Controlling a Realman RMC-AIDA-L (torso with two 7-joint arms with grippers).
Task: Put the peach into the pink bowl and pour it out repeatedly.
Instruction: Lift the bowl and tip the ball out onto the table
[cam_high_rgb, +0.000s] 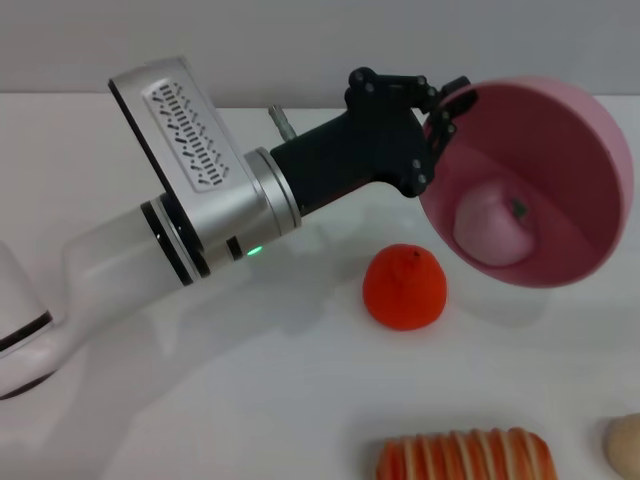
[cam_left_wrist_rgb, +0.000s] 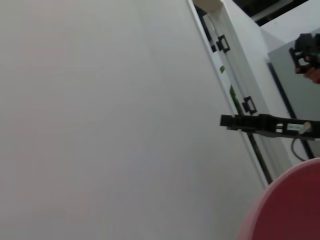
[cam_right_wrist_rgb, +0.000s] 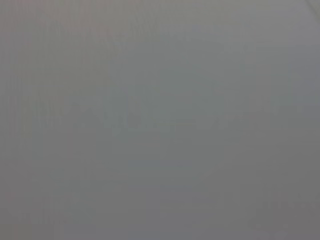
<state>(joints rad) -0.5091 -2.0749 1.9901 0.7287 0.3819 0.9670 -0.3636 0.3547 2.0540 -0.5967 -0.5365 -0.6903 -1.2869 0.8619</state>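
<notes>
Aloft, left gripper (cam_high_rgb: 447, 112) fingers pinch pink bowl (cam_high_rgb: 590, 150) rim, bowl tipped; peach (cam_high_rgb: 490, 228) against lower wall.

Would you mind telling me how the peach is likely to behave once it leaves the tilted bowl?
The peach is round, so it will probably roll on the table. It lies low in the pink bowl that the left gripper tips, likely near spilling.
</notes>
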